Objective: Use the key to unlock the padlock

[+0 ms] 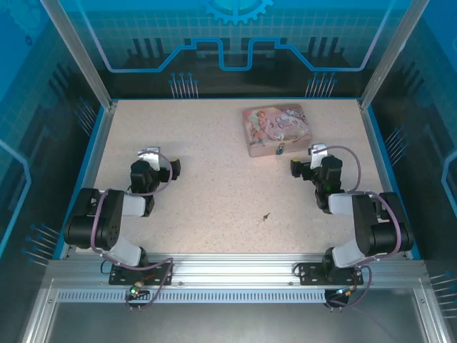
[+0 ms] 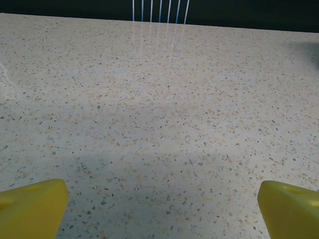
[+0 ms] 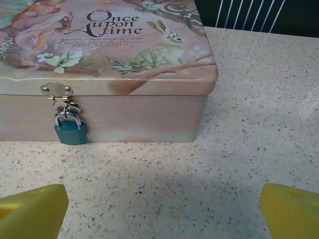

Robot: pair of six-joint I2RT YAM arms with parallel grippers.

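At the opening step: nothing gripped, key not yet fetched. Set toward the far right of the speckled beige table [image 1: 214,143]: a pink illustrated rectangular tin [image 1: 275,125], with the tiny teal-blue padlock with thin silver shackle [image 3: 70,130] hooked through the small metal hasp [image 3: 56,90] on the front wall, body resting against that wall just above the table. Lying flat near the middle of the table, toward the near edge and well apart from the tin: the very small thin dark metal key [image 1: 265,215], too small to tell its orientation. Left yellow fingers [image 2: 32,209] spread wide over bare table, holding nothing. Right yellow fingers [image 3: 291,209] likewise spread wide and empty, aimed at the tin's front, with the padlock left of centre in the wrist view. Judged next: go for the key first. Calls for lowering one pair of fingers right down to the table and closing on a sliver barely raised above the surface, preferably at the bow end, leaving the blade free. Risk there of scraping the table or nudging the key aside instead of pinching it. After that, calls for steadying the padlock with the other fingers, apt as it is to swing on the hasp under a push, and for lining the blade up with a keyhole not visible from here, presumably on the underside of the body. Fine alignment needed throughout, given such small parts.
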